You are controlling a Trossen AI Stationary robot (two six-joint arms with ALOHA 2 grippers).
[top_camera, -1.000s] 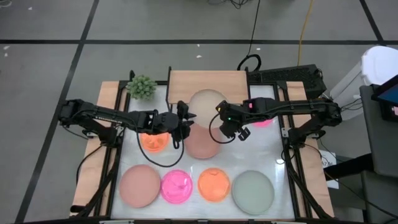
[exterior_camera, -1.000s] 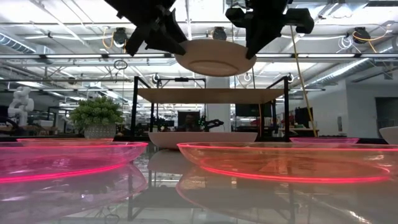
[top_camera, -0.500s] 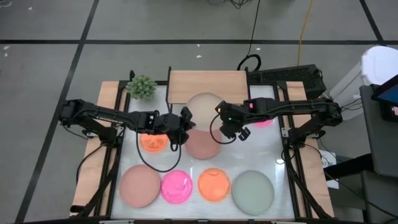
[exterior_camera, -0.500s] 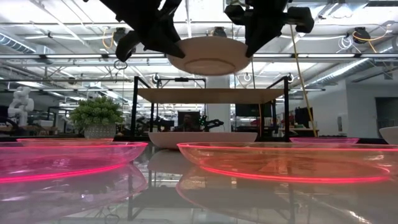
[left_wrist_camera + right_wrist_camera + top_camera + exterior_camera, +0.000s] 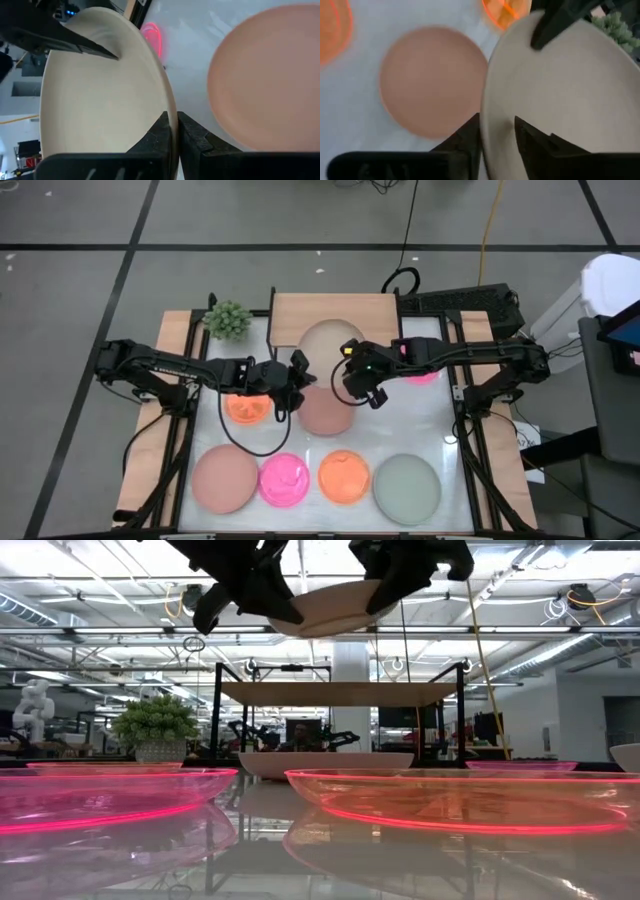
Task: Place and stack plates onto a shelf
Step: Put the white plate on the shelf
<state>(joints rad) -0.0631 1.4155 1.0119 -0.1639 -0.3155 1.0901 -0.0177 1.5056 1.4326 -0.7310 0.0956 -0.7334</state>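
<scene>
Eight plates can be counted in the high view, taking the shelf (image 5: 335, 308) as the landmark. One beige plate (image 5: 328, 350) is held in the air just in front of the shelf's front edge, overlapping it from above. A dusty pink plate (image 5: 326, 412) lies on the tabletop (image 5: 430, 420) directly in front of the shelf, partly under the held plate. An orange plate (image 5: 246, 407) lies in front of the shelf's left corner, and a magenta plate (image 5: 424, 374) shows partly under the right arm, off the shelf's right front corner. Farthest from the shelf, a row of four runs along the near edge: a second dusty pink plate (image 5: 225, 479), a second magenta plate (image 5: 284, 480), a second orange plate (image 5: 344, 477) and a grey-green plate (image 5: 407, 487).

The left tool (image 5: 297, 370) is clamped on the beige plate's left rim; its wrist view shows both fingers pinched together over the rim. The right tool (image 5: 352, 368) sits at the plate's right rim, and its wrist view shows its fingers standing slightly apart with the rim between them.

One small potted plant (image 5: 228, 319) stands beside the shelf's left end.

No writing or brand can be read anywhere.

Only the low view shows that the beige plate hangs above the shelf board's height, and that the board is bare. Only the high view shows all eight plates.
</scene>
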